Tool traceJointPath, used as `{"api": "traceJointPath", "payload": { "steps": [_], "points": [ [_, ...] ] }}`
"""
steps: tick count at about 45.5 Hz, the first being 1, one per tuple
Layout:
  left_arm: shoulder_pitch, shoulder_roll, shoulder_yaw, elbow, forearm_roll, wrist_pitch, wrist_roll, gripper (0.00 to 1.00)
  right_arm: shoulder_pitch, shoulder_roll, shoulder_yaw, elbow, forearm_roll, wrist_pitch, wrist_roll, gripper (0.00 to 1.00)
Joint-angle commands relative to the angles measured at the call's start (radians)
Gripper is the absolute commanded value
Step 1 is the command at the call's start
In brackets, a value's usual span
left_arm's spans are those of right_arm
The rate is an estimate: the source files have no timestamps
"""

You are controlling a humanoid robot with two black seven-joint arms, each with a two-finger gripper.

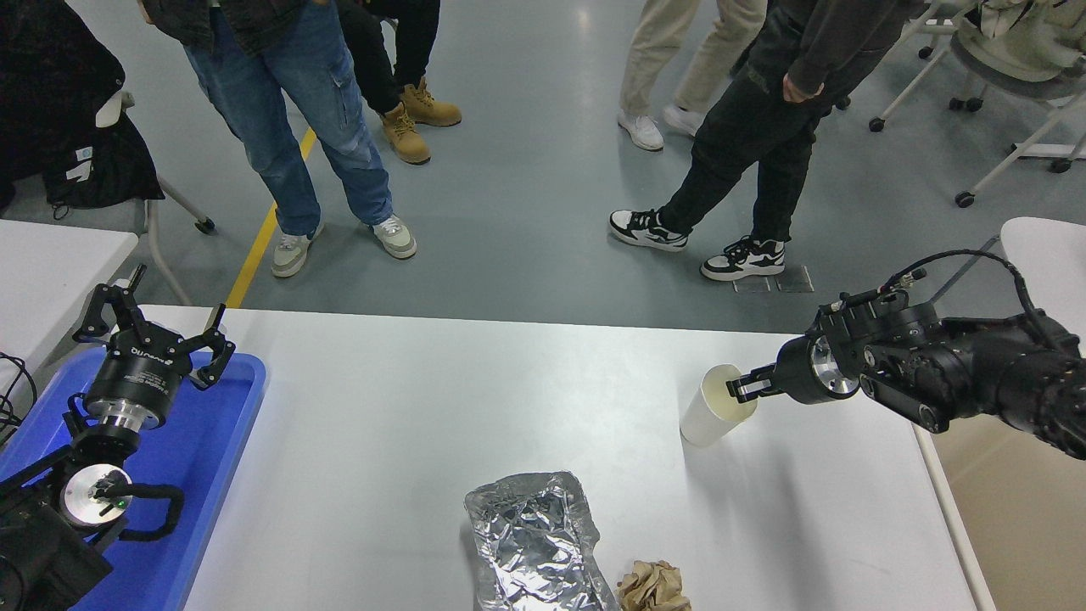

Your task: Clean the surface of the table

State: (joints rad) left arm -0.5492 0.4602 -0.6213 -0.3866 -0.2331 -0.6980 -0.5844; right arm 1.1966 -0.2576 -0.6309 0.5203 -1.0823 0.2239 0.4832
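Observation:
The white table surface fills the lower picture. On its right part a white paper cup leans toward the right, and my right gripper is shut on its rim, reaching in from the right edge. A crumpled sheet of silver foil lies near the front edge, with a ball of brown paper beside it. My left gripper stays parked at the lower left, open above the blue tray.
A beige bin stands off the table's right edge. Several people stand on the grey floor beyond the far edge. Another white table and a chair are at the left.

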Motion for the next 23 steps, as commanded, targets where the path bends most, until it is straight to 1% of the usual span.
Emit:
{"api": "traceJointPath", "payload": {
  "steps": [1, 10, 23],
  "points": [
    [0.000, 0.000, 0.000, 0.000, 0.000, 0.000, 0.000, 1.00, 0.018, -0.002, 0.008, 0.000, 0.012, -0.003, 0.023, 0.00],
    [0.000, 0.000, 0.000, 0.000, 0.000, 0.000, 0.000, 1.00, 0.038, -0.031, 0.045, 0.004, 0.027, 0.003, 0.087, 0.00],
    [0.000, 0.000, 0.000, 0.000, 0.000, 0.000, 0.000, 1.00, 0.089, -0.110, 0.053, 0.015, 0.160, 0.028, 0.153, 0.00]
  ]
}}
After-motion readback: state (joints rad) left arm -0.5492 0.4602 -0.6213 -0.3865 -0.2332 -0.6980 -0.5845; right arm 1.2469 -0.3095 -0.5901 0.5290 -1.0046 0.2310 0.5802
